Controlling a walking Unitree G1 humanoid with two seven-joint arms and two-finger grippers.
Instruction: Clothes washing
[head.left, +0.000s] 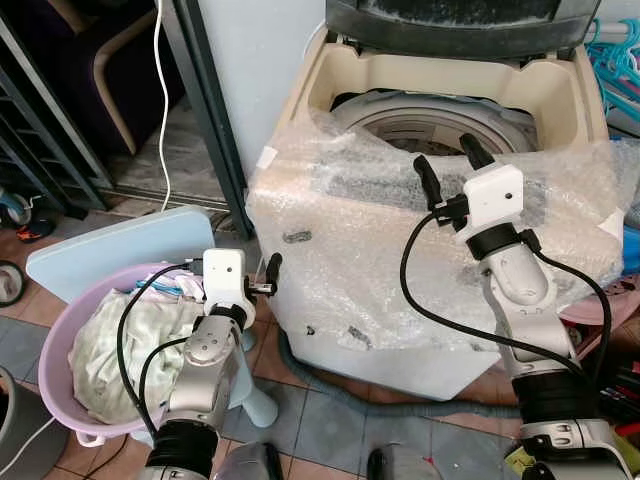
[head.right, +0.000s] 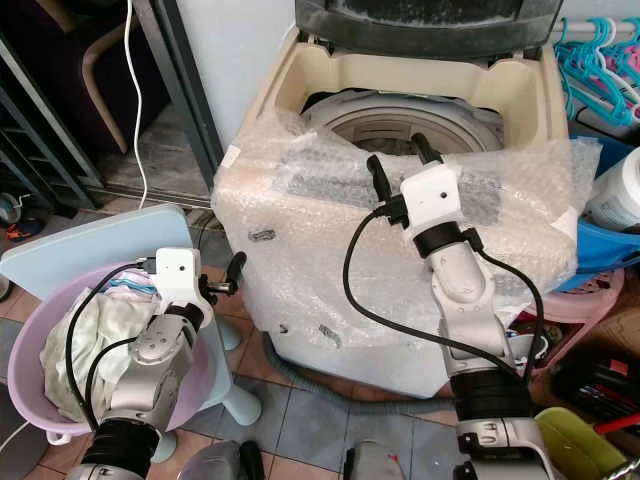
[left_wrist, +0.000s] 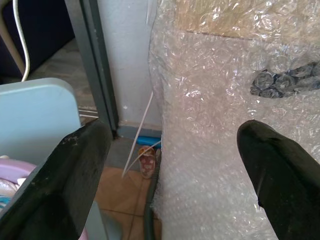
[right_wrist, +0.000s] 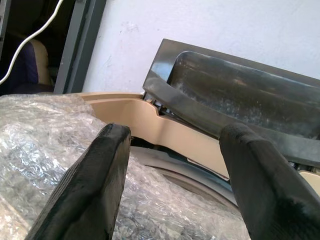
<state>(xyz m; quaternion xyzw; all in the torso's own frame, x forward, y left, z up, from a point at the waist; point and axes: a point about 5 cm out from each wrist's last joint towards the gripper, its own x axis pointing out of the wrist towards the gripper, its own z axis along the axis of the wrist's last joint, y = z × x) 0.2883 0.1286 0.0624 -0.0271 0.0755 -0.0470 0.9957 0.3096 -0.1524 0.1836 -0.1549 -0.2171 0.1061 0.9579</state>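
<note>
A beige top-loading washing machine (head.left: 400, 270) stands ahead, its front wrapped in bubble wrap. Its dark lid (head.left: 450, 25) is up and the drum opening (head.left: 440, 125) shows. At lower left a pink basket (head.left: 55, 345) holds pale crumpled clothes (head.left: 120, 345). My left gripper (left_wrist: 172, 137) is open and empty, low between the basket's right rim and the washer's front left corner. My right gripper (head.left: 444, 152) is raised at the washer's front rim, pointing toward the drum, open with nothing between its fingers.
The basket rests on a light blue stool (head.left: 110, 245). A dark door frame (head.left: 205, 100) and a white cable (head.left: 162, 100) lie to the left. A grey hose (head.left: 330, 385) runs along the tiled floor under the washer. Teal hangers (head.right: 600, 60), a white bottle (head.right: 620, 190) and a blue bin (head.right: 600, 250) crowd the right.
</note>
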